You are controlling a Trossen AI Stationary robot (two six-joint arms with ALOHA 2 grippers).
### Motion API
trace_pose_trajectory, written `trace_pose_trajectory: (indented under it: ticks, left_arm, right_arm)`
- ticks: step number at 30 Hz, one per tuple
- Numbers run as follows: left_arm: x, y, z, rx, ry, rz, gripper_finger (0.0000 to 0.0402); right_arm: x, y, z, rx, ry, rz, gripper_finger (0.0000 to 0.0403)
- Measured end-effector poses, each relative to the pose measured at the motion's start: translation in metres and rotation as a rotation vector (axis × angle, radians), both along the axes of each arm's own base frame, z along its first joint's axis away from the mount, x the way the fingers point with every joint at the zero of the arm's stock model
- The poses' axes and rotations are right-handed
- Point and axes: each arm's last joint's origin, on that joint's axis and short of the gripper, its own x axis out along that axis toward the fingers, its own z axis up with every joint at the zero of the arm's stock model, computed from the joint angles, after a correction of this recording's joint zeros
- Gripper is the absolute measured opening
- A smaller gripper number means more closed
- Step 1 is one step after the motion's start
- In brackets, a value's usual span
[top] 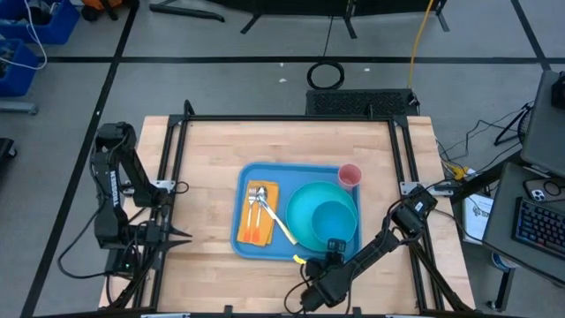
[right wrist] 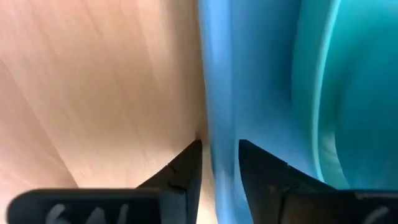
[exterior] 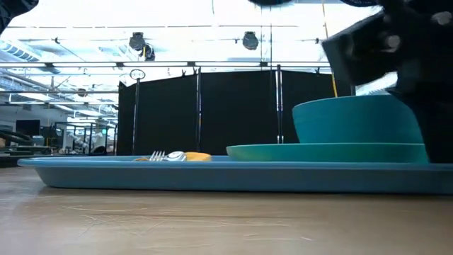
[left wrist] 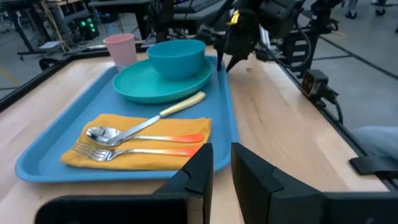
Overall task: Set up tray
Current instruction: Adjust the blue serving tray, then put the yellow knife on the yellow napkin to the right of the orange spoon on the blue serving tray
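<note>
The light-blue tray (top: 291, 177) (left wrist: 56, 134) (exterior: 212, 177) lies flat on the wooden table. It carries a teal plate (top: 305, 225) with a teal bowl (top: 335, 216) on it, and a pink cup (top: 350, 175). An orange napkin (top: 259, 228) holds a fork and spoon (left wrist: 118, 140), with a cream-handled knife (left wrist: 183, 104) beside them. My right gripper (top: 335, 247) (right wrist: 221, 158) is at the tray's near edge, close to its right corner, partly open around the rim. My left gripper (top: 184, 235) (left wrist: 222, 168) waits at the table's left edge, open by a narrow gap. My right gripper straddles the tray's raised near rim (right wrist: 219, 124), close to the right corner. One finger (right wrist: 186, 165) is outside on the table side, the other (right wrist: 261, 171) inside the tray. The fingers come from above, pointing down. The tray rests flat on the table.
A black frame (top: 291, 119) borders the tabletop. Bare wood (top: 203, 150) lies left of and beyond the tray. Cables, a keyboard (top: 538, 221) and other gear sit off the table to the right.
</note>
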Motion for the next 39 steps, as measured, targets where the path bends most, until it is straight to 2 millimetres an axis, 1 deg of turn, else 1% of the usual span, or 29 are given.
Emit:
trace_pose_trajectory:
  ticks: [4,7,13,19,21,24,28,32,36,39]
  left_arm:
    - [0.001,0.0,0.0,0.006,0.005,0.004,0.0063]
    - [0.001,0.0,0.0,0.0,0.011,0.003,0.0063]
    - [0.001,-0.001,-0.001,-0.001,0.025,0.002,0.0063]
    - [0.001,-0.001,-0.001,-0.001,0.026,0.002,0.0063]
    - [0.001,-0.001,-0.001,-0.004,0.026,0.002,0.0063]
    - [0.001,-0.001,-0.001,-0.005,0.025,0.002,0.0063]
    - [0.001,-0.001,-0.001,-0.005,0.024,0.002,0.0063]
    - [0.001,-0.001,-0.001,-0.005,0.025,0.002,0.0063]
    - [0.001,-0.001,-0.001,-0.005,0.025,0.001,0.0063]
    - [0.001,-0.001,-0.001,-0.005,0.026,0.001,0.0063]
  right_arm:
    - [-0.008,-0.003,0.004,-0.064,0.07,-0.002,0.0101]
    - [-0.012,-0.005,0.006,-0.102,0.1,-0.005,0.0089]
    - [-0.01,-0.003,0.004,-0.048,0.096,-0.04,0.0058]
    - [-0.014,0.002,0.004,-0.012,0.113,-0.067,0.0055]
    - [-0.014,0.003,0.007,0.007,0.098,-0.091,0.0054]
    - [-0.012,0.004,0.016,0.036,0.033,-0.101,0.0054]
    - [-0.011,0.002,0.033,0.021,-0.06,-0.046,0.0054]
    - [-0.01,-0.002,0.05,0.032,-0.154,-0.082,0.0054]
    - [-0.002,-0.004,0.072,0.087,-0.35,-0.117,0.0054]
    - [0.011,-0.008,0.089,0.138,-0.549,-0.156,0.0054]
